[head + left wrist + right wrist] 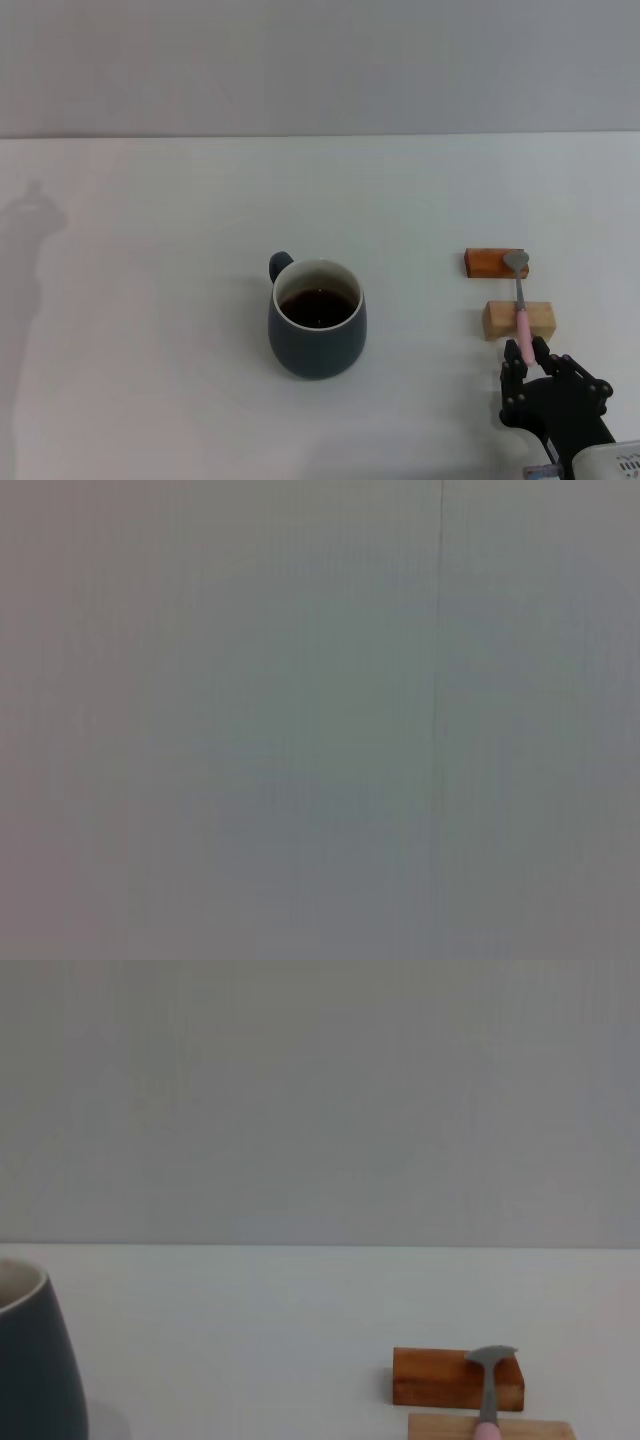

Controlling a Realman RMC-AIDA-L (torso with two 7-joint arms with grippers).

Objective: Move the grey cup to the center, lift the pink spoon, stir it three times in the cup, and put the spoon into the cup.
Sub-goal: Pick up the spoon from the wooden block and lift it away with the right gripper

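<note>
**Right end effector at the spoon handle, cup mid-table**

Nearest, at about 5 o'clock in the head view: right end effector (526, 358), black, low over the table (150, 300). Its fingers (512, 365) stand on either side of the near tip of the pink handle, with a gap between them. Spread, not clamped. Whether either finger touches the handle, cannot tell.

Next out, the pink spoon (519, 300). Lies along a near-to-far line, handle end toward the robot, metal bowl at the far end. It bridges two small blocks: the neck and handle cross the pale wooden block (518, 319), and the bowl rests on the reddish-brown block (496, 263) just beyond. The two blocks sit apart, the pale one nearer. The right wrist view shows the same set: spoon (490, 1385), reddish-brown block (440, 1378), top edge of pale block (490, 1427).

Grey cup (317, 318) stands upright near the middle of the table, at about 9 o'clock from the blocks and well apart from them. Dark liquid inside, pale inner rim. Small loop handle points to roughly 11 o'clock. A slice of the cup's side shows in the right wrist view (30, 1360).

Farthest: plain grey wall (320, 60) behind the table edge.

Left end effector not seen in any view; the left wrist view shows only a flat grey surface.
</note>
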